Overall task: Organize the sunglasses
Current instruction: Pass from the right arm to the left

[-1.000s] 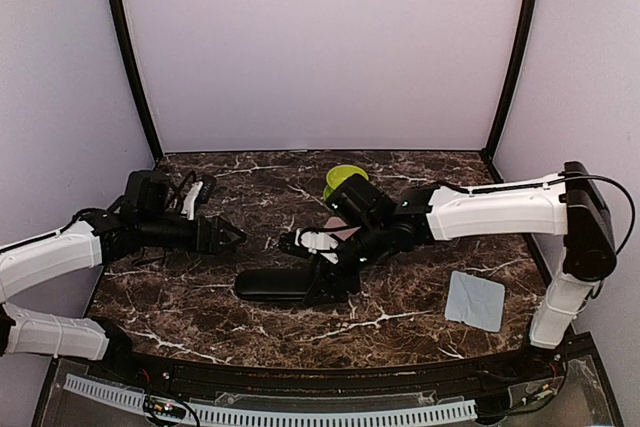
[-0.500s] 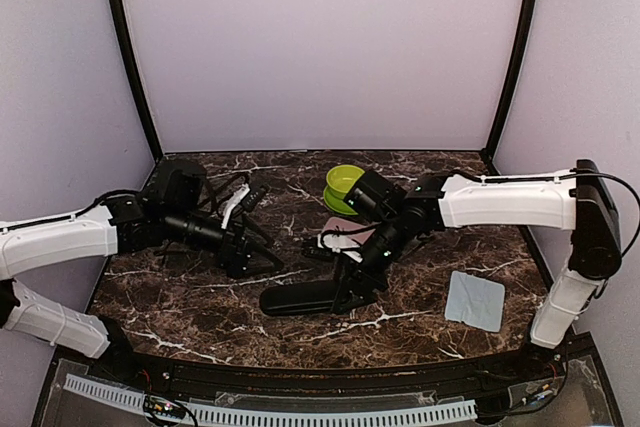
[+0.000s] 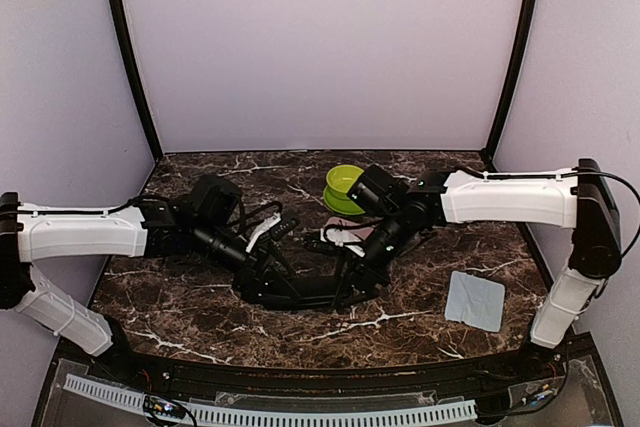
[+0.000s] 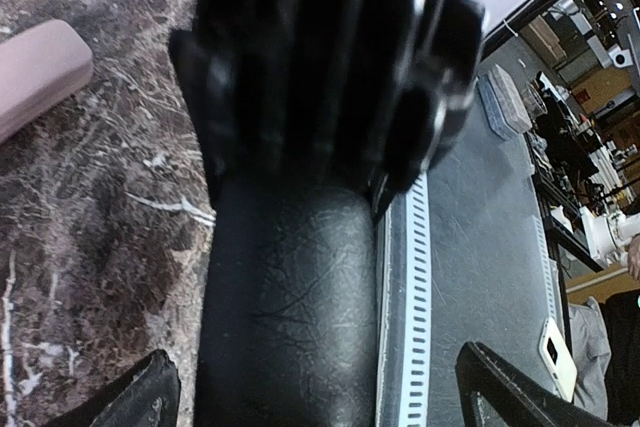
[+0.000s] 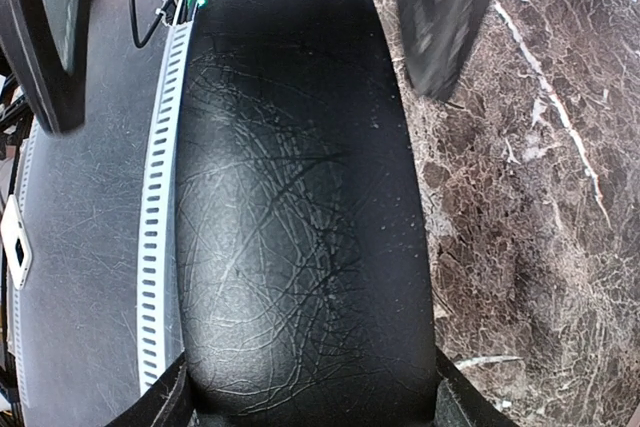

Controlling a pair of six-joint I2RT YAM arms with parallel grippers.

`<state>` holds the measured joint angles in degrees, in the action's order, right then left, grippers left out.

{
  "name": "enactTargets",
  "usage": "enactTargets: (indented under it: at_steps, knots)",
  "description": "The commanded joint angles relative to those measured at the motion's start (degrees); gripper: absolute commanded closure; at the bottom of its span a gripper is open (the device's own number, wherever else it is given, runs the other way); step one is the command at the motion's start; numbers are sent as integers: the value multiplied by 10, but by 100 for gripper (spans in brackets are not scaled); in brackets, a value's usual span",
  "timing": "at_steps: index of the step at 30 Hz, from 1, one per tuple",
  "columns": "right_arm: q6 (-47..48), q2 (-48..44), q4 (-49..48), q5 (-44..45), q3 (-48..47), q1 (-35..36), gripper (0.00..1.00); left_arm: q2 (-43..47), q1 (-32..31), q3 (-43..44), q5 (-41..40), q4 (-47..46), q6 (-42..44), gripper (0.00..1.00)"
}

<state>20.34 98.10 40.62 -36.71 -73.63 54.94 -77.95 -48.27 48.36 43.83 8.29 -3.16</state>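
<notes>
A black oblong hard case point(image 3: 300, 292) lies lengthwise near the table's front. My right gripper point(image 3: 360, 272) is shut on its right end, and both fingers press the case point(image 5: 300, 207) sides at the bottom of the right wrist view point(image 5: 305, 402). My left gripper point(image 3: 262, 272) is open at the case's left end. Its fingertips point(image 4: 150, 397) stand wide on either side of the case point(image 4: 290, 297) without touching it. A pink case point(image 3: 345, 235) lies just behind, partly under the right arm. I cannot make out the sunglasses clearly in any view.
A green bowl point(image 3: 343, 185) sits at the back centre. A grey cloth point(image 3: 474, 299) lies at the front right. The pink case point(image 4: 30, 77) shows left of the black one in the left wrist view. The perforated white strip point(image 4: 405, 327) marks the table's near edge.
My left arm has swung right from the table's left side to the black case's left end, and its jaws have opened wider. The right gripper kept its hold while the case shifted slightly.
</notes>
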Motion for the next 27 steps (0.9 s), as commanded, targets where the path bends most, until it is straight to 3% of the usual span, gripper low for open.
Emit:
enactTargets:
  at_steps: [1, 6, 15, 20, 27]
  knots:
    - [3, -26, -12, -25, -17, -8, 73, -10, -16, 8, 5, -8, 9, 1]
    - [3, -29, -15, -33, -15, -11, 73, -20, -24, 9, -10, -19, 15, 2]
    - [-1, -30, -19, -35, -9, -13, 73, -22, -24, 11, -33, -36, 10, 21]
    - [-3, -30, -23, -34, -8, -15, 71, -23, -24, 10, -28, -40, 4, 42]
    - [-22, -44, -47, -19, 7, -23, 58, -23, -24, 7, -25, -65, -29, 69]
